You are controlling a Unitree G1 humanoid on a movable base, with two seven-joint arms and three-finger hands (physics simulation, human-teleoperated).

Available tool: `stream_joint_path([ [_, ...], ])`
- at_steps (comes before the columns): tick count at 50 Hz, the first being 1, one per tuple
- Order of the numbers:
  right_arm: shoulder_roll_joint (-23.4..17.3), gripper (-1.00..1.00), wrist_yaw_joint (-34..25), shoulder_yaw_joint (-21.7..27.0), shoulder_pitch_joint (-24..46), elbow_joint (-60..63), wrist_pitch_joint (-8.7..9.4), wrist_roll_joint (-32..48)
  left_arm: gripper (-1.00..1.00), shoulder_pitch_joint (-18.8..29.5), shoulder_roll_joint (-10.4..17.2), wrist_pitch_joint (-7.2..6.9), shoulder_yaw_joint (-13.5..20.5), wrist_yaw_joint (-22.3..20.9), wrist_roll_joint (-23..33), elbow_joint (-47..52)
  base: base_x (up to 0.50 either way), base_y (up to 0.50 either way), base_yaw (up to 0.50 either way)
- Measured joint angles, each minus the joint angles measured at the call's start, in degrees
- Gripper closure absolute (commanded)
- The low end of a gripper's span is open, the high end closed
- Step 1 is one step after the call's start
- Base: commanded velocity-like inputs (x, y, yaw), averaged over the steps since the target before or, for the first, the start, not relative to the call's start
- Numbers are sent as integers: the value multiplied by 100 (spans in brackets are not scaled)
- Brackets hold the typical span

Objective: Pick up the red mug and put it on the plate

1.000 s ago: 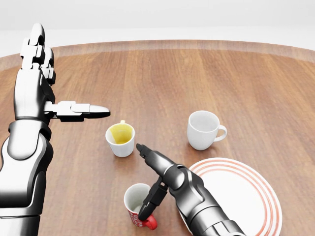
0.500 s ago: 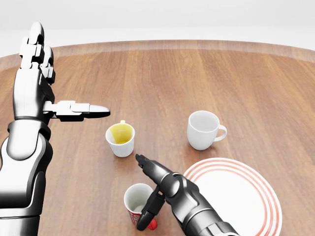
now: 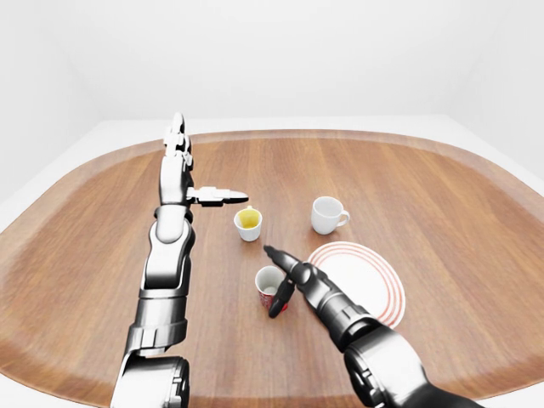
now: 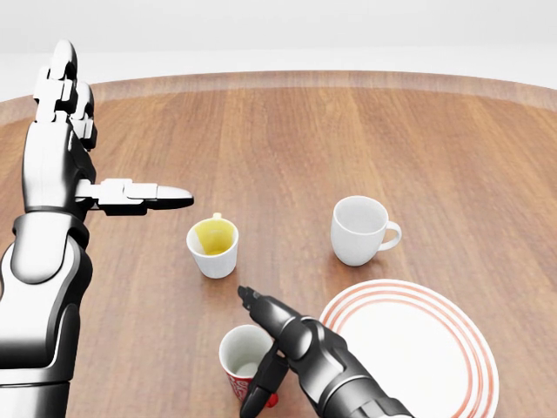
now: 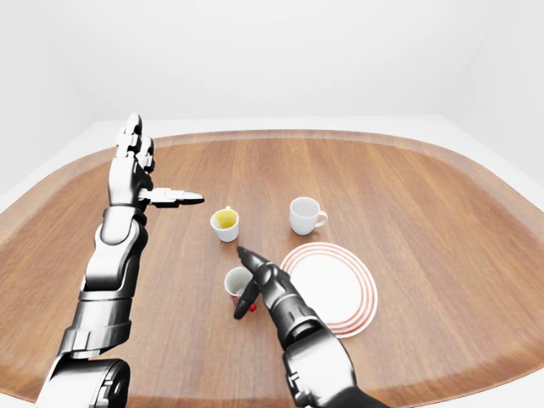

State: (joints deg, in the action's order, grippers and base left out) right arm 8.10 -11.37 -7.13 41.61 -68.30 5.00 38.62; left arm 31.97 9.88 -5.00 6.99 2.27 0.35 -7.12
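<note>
The red mug [image 4: 237,364], white inside, stands upright on the wooden table near the bottom of the head view, left of the plate [image 4: 418,348], a white plate with red rings. My right hand [image 4: 259,350] is open. Its long finger points past the mug's upper right rim and its thumb [image 4: 261,383] hangs down the mug's right side, hiding most of the red handle. The fingers are not closed round the mug. My left hand [image 4: 104,148] is open and raised at the left, fingers up and thumb pointing right, far from the mug.
A white cup with a yellow inside [image 4: 213,246] stands just above the red mug. A plain white mug [image 4: 359,229] stands above the plate, handle to the right. The table's raised rim [image 3: 280,134] curves round the far side.
My right hand has moved slightly toward the bottom left of the head view, and its thumb now covers the mug's handle. The mug, the plate and my left arm have not moved.
</note>
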Motion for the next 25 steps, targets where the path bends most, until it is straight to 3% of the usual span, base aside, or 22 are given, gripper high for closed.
stream_joint_path([
  [8,12,-100,19,2,-4,-45,0,16,-100,0,5,0,3,0,-6,-5,0,0,0],
  [9,13,-73,20,3,-4,-48,0,17,-100,0,5,0,4,0,-6,-6,0,0,0],
  [10,13,0,24,6,-3,-48,0,21,-100,1,5,0,4,0,-7,-8,0,0,0],
  [11,13,58,23,7,-3,-48,0,20,-100,1,6,0,4,0,-8,-9,0,0,0],
  [12,14,100,23,7,-3,-48,0,20,-100,2,7,0,5,0,-9,-10,0,0,0],
  [19,14,100,3,18,-15,-21,0,-139,-100,0,9,0,6,0,-13,-8,0,0,0],
  [25,9,100,-321,17,-5,-58,-2,196,-100,-6,9,0,6,-1,-15,1,0,0,0],
])
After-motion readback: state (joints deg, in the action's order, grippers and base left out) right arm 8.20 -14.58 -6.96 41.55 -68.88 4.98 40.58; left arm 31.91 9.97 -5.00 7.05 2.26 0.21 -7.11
